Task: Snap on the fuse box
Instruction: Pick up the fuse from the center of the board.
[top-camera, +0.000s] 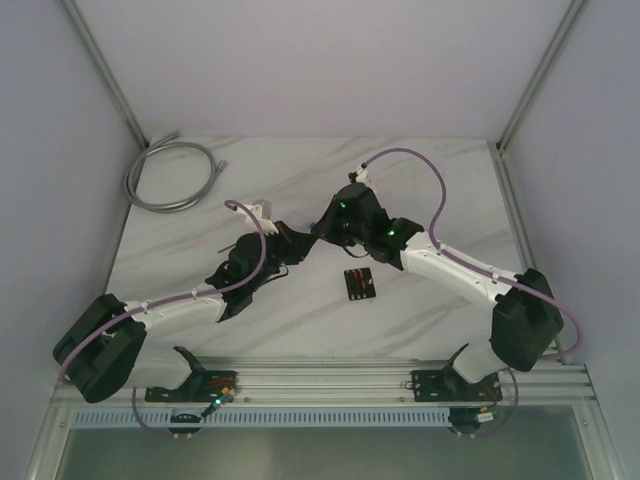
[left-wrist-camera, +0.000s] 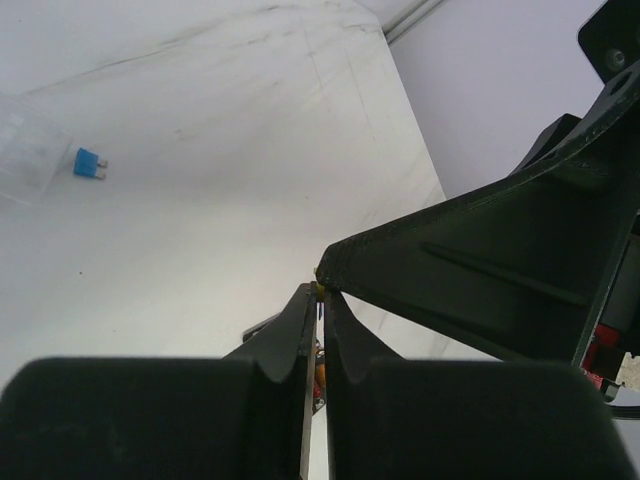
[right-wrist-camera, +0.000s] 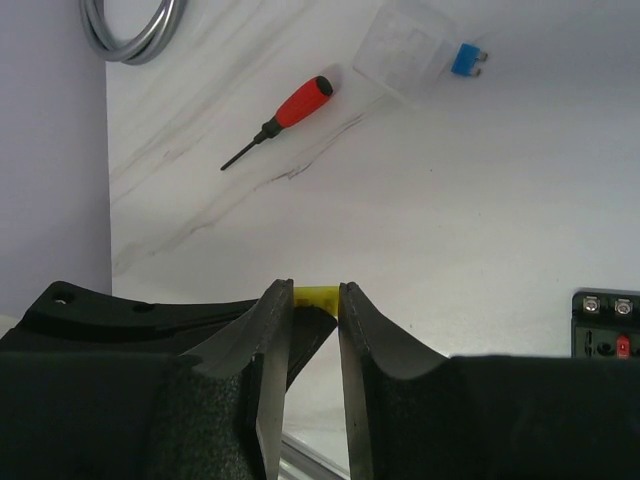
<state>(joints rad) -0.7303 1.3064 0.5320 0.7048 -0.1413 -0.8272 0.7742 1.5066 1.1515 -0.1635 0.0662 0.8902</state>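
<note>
The fuse box (top-camera: 359, 285), a small black square block with coloured fuses, lies flat on the marble table (top-camera: 440, 180) just in front of both grippers. Its corner shows at the right edge of the right wrist view (right-wrist-camera: 606, 325). Above the table my two grippers meet tip to tip. My right gripper (right-wrist-camera: 315, 295) is shut on a small yellow fuse (right-wrist-camera: 316, 295). My left gripper (left-wrist-camera: 322, 296) has its jaws pressed nearly together on the same yellow fuse (left-wrist-camera: 319, 289), right against a finger of the right gripper (left-wrist-camera: 480, 280).
A clear square cover (right-wrist-camera: 400, 45) and a loose blue fuse (right-wrist-camera: 465, 60) lie on the table behind the grippers. A red-handled screwdriver (right-wrist-camera: 285, 118) lies further left. A coiled grey cable (top-camera: 170, 175) sits in the back left corner. Walls enclose the table.
</note>
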